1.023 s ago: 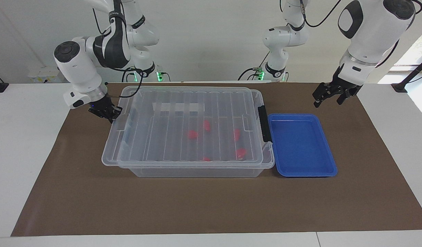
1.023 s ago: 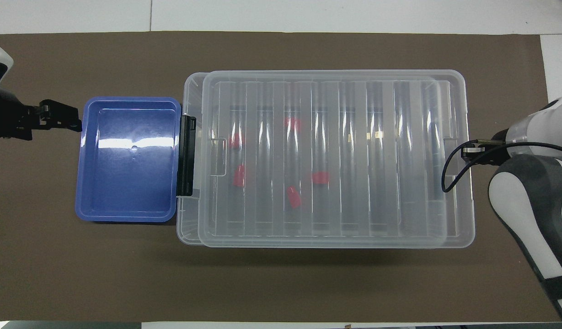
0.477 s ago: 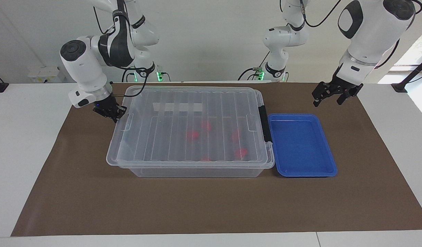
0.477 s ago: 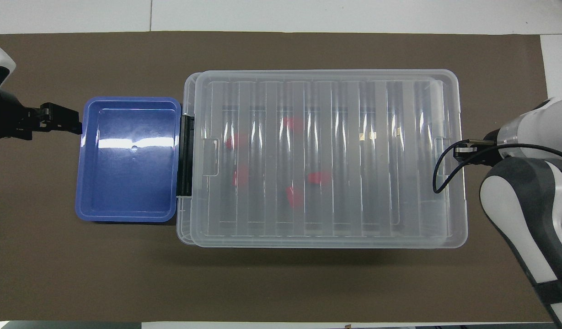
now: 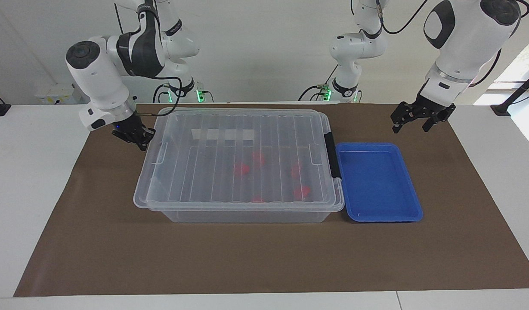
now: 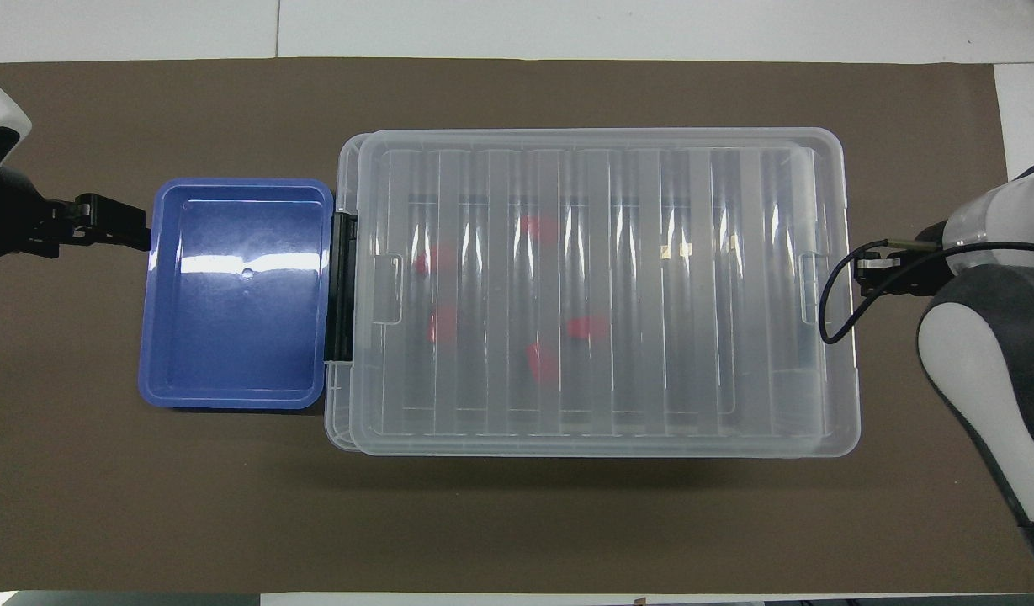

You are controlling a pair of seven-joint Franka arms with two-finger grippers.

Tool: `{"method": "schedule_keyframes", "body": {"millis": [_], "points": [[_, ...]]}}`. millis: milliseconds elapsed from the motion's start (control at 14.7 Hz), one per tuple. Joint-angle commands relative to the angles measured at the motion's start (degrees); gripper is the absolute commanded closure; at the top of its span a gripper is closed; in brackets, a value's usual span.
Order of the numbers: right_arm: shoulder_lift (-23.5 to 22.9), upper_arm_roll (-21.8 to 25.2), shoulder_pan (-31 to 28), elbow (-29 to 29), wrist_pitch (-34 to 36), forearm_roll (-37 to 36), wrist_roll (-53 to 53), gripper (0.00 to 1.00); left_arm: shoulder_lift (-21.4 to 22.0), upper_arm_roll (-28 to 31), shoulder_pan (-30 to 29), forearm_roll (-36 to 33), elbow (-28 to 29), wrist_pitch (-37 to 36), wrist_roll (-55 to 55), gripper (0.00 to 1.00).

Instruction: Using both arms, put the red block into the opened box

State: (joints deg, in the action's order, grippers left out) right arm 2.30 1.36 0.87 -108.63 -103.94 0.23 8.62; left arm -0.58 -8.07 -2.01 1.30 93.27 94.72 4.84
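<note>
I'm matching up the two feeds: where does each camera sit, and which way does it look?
Facing view: high across the table, looking at both arms; left claw open, right claw shut.
Overhead view: above the robots' end, looking steeply down; claws enter at the side edges.
Shared: the box, lid on, red blocks inside, and blue tray.

The box is clear plastic, and its see-through lid carries a pattern of parallel ribs that catch pale streaks of light. A black latch marks one end. Through the lid show several red blocks, blurred to pinkish smudges, so their exact shade is hard to judge. The tray is solid glossy blue. A plain dark brown mat covers the white table. The arms are white with black bands and black grippers.
</note>
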Motion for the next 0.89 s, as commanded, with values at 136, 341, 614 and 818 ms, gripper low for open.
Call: {"method": "schedule_keyframes", "body": {"millis": [136, 341, 614, 818], "points": [[-1.0, 0.4, -1.6, 15.1, 16.5, -0.1, 0.9, 1.00, 0.7, -0.4, -0.5, -0.4, -0.2, -2.9, -1.3, 0.00], [-0.3, 0.4, -2.8, 15.1, 18.5, -0.1, 0.9, 1.00, 1.3, -0.4, -0.3, -0.4, 0.1, -2.9, -1.2, 0.00], [-0.1, 0.3, -3.6, 15.1, 20.1, 0.9, -0.1, 0.00, 1.4, -0.4, -0.8, -0.3, 0.6, -2.0, -0.8, 0.00], [-0.6, 0.8, -3.0, 15.5, 20.4, 0.1, -0.2, 0.00, 1.4, -0.4, -0.6, -0.3, 0.6, -2.0, -0.8, 0.00]]}}
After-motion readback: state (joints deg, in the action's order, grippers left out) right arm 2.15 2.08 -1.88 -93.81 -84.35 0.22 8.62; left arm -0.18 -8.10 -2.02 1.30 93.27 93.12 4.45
